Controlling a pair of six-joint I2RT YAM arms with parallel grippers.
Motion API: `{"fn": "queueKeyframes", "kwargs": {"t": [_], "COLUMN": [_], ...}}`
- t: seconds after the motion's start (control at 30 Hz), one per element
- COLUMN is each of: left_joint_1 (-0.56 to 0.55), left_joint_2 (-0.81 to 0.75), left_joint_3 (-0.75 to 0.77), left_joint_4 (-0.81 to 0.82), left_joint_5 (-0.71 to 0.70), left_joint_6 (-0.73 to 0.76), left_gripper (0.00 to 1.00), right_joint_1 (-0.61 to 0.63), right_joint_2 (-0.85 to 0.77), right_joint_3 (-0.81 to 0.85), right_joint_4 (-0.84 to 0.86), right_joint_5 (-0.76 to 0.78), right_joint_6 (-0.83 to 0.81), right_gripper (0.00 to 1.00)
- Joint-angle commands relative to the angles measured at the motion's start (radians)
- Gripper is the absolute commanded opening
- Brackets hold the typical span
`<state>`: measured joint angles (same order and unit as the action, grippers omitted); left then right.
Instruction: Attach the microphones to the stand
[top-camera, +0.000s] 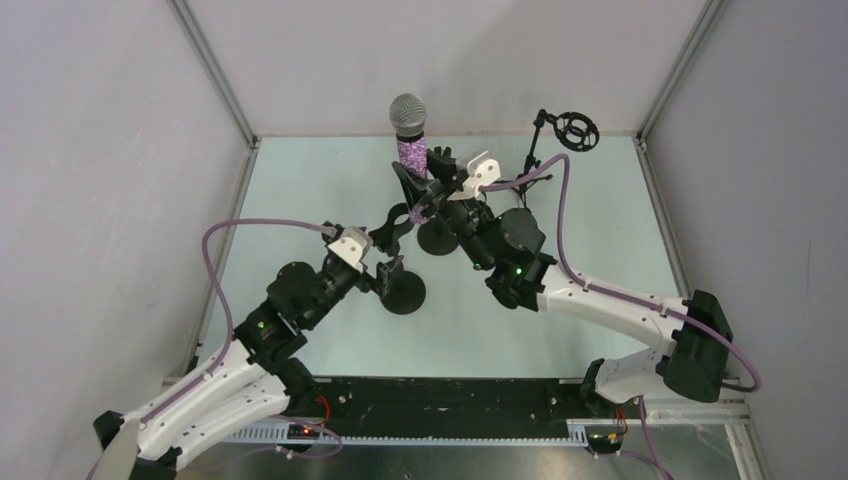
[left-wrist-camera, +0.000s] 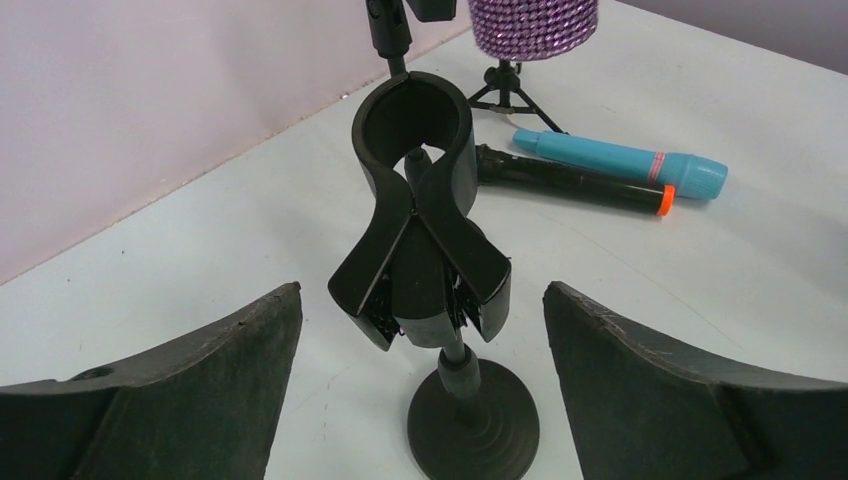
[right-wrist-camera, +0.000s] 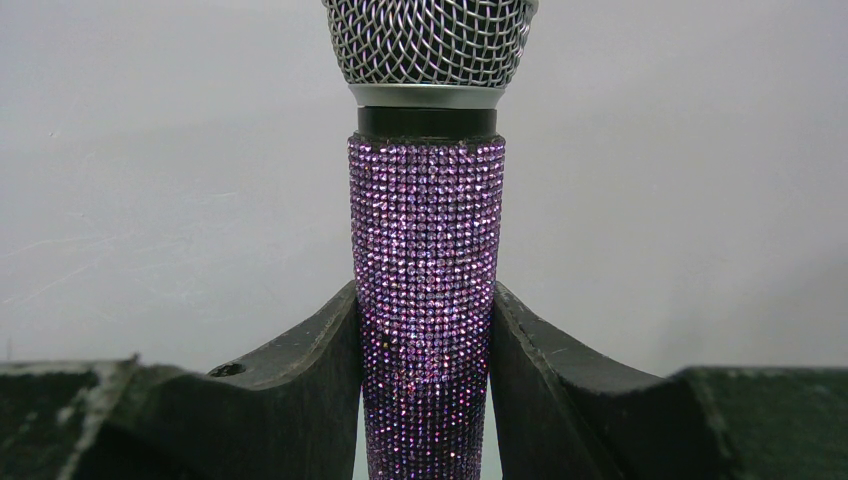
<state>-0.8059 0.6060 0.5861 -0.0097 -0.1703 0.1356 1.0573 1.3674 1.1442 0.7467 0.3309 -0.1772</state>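
The right end effector (right-wrist-camera: 425, 300) is clamping the purple glittery microphone (right-wrist-camera: 427, 230) around its lower barrel and holding it upright, silver mesh head at 12 o'clock. In the overhead view it is standing toward 12 o'clock of the bench (top-camera: 300, 200), just beyond the black stands. The left end effector (left-wrist-camera: 422, 295) is hanging wide apart and gripping nothing, its fingers (left-wrist-camera: 200, 390) flanking the spring clip stand (left-wrist-camera: 420, 200) without touching it. The teal microphone (left-wrist-camera: 620, 165) and the black microphone with the orange end (left-wrist-camera: 570, 185) are lying side by side, seemingly touching, at about 2 to 3 o'clock from that clip in the left wrist view. The purple one is looking rigid and probably head-heavy. Its studded skin is giving the pads plenty of bite, so a barrel hold seems right, leaving the tail free for the clip. The two smooth ones are likely lighter, slicker and apt to roll, so each is calling for a hold across mid-barrel.
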Motion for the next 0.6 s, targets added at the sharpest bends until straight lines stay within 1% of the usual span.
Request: {"fn": "queueKeyframes", "kwargs": {"t": [0.0, 0.07, 0.2, 0.3, 0.47, 0.57], "left_joint_1": [0.029, 0.037, 0.052, 0.062, 0.071, 0.072], "left_joint_2": [-0.017, -0.013, -0.004, 0.006, 0.021, 0.024], "left_joint_3": [-0.004, -0.002, 0.0, 0.003, 0.007, 0.007], "left_joint_4": [0.026, 0.026, 0.036, 0.042, 0.053, 0.058], "left_joint_5": [0.062, 0.078, 0.11, 0.14, 0.148, 0.144], "left_joint_6": [-0.021, -0.024, -0.03, -0.034, -0.037, -0.038], "left_gripper": [0.92, 0.89, 0.87, 0.87, 0.88, 0.91], "right_joint_1": [-0.004, -0.005, -0.005, -0.007, -0.009, -0.008], "right_joint_2": [0.033, 0.051, 0.084, 0.096, 0.102, 0.103], "right_joint_3": [0.025, 0.032, 0.037, 0.037, 0.045, 0.053], "right_joint_4": [0.147, 0.164, 0.196, 0.211, 0.212, 0.209], "right_joint_5": [-0.029, -0.038, -0.043, -0.044, -0.05, -0.057], "right_joint_6": [-0.012, -0.011, -0.012, -0.013, -0.015, -0.013], "right_gripper": [0.0, 0.0, 0.0, 0.0, 0.0, 0.0]}}
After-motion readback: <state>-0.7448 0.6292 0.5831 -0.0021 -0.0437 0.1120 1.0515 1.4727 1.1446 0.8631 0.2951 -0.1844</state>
